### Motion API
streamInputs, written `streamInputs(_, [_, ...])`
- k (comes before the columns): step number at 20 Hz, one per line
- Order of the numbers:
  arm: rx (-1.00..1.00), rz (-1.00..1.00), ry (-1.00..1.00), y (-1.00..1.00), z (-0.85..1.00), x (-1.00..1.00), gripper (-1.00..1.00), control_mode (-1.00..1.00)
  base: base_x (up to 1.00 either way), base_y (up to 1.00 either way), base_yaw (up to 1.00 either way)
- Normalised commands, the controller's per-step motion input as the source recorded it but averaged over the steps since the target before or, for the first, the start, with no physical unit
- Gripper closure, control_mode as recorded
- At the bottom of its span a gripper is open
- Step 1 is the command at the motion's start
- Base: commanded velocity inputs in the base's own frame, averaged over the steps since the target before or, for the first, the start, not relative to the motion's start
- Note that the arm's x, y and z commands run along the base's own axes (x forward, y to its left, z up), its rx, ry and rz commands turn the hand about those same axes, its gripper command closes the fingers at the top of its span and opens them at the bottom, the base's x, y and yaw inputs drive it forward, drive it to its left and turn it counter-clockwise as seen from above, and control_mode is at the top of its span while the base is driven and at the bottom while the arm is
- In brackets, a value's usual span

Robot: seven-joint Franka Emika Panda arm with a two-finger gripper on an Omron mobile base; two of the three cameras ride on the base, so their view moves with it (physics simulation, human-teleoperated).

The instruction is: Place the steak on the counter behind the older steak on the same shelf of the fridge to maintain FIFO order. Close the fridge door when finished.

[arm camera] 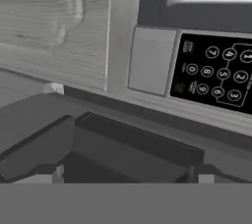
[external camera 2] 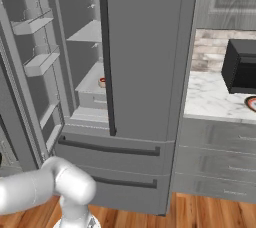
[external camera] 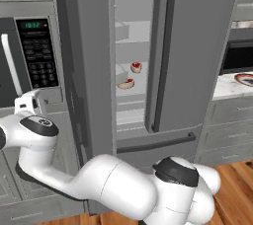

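Two small red steaks [external camera: 130, 75] with tan rims lie one behind the other on the same pale shelf [external camera: 132, 89] inside the open fridge [external camera: 197, 51], so the placing looks done and the left door [external camera: 81, 71] remains to be shut. The door stands swung out between the shelf and the hand [external camera: 27, 104], which sits far left by the microwave keypad [arm camera: 216, 78], pointing at it. Closing likely means pushing the door's outer face to the right. Its fingers are spread.
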Motion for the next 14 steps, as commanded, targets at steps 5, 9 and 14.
streamInputs(5, [0.01, -0.16, 0.00, -0.03, -0.11, 0.49, -1.00, -1.00, 0.00, 0.00, 0.00])
streamInputs(9, [0.05, -0.21, 0.00, -0.37, -0.02, 0.07, -1.00, -1.00, 0.00, 0.00, 0.00])
streamInputs(14, [0.09, -0.22, 0.00, -0.63, 0.00, 0.00, -1.00, -1.00, 0.00, 0.00, 0.00])
